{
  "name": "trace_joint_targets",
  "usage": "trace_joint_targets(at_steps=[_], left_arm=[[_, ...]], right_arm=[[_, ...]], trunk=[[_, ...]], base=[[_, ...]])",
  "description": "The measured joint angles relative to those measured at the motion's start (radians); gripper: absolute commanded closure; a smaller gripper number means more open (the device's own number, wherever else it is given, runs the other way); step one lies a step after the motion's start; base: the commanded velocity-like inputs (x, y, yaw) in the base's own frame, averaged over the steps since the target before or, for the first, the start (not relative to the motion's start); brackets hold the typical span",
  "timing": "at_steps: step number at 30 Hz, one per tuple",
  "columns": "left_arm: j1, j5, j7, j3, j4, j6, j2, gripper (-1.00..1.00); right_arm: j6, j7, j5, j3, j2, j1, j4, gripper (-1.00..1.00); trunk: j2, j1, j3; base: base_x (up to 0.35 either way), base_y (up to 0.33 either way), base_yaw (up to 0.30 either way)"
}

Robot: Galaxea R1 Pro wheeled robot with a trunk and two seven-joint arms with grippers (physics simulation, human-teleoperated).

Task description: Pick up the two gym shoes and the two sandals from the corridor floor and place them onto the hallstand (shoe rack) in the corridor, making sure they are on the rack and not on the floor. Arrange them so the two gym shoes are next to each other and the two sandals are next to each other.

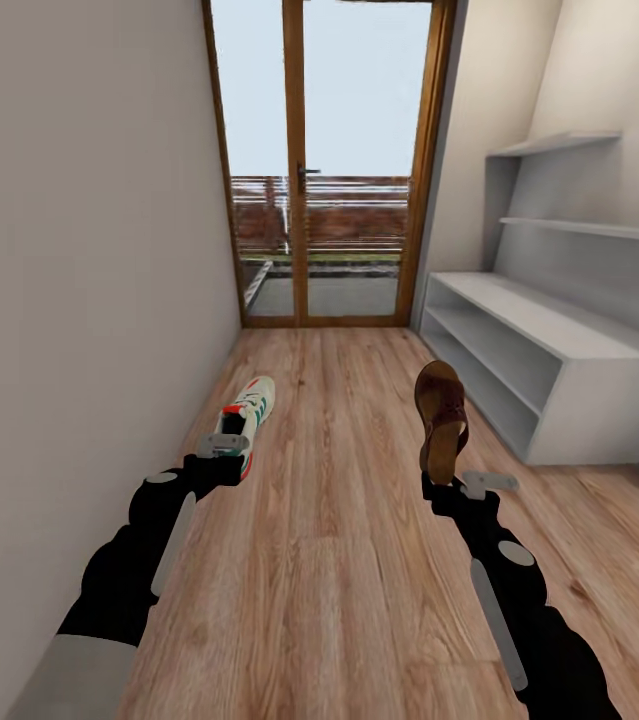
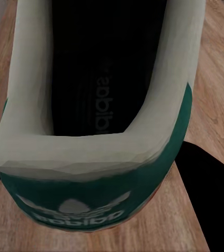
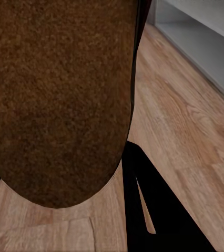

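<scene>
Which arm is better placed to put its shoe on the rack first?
Right, probably. The right gripper holds a sandal on the side where the hallstand stands; the left gripper holds a gym shoe by the opposite wall.

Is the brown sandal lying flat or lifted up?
Lifted: the sandal stands on end in the right gripper, above the corridor floor.

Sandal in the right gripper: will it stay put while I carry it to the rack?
Probably, if moved gently. The sandal stands upright above the right gripper, held near one end, so it may pivot or swing. It keeps its shape unsupported, suggesting a stiff sole. Likely light.
</scene>
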Motion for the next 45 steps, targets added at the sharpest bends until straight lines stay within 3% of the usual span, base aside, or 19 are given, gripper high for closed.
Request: trace_joint_targets(at_steps=[45], left_arm=[[0.0, 0.0, 0.0, -0.001, 0.0, 0.0, -0.001, 1.0]], right_arm=[[0.0, 0.0, 0.001, 0.003, 0.0, 0.0, -0.002, 1.0]], trunk=[[0.0, 0.0, 0.0]], base=[[0.347, 0.0, -0.007]])
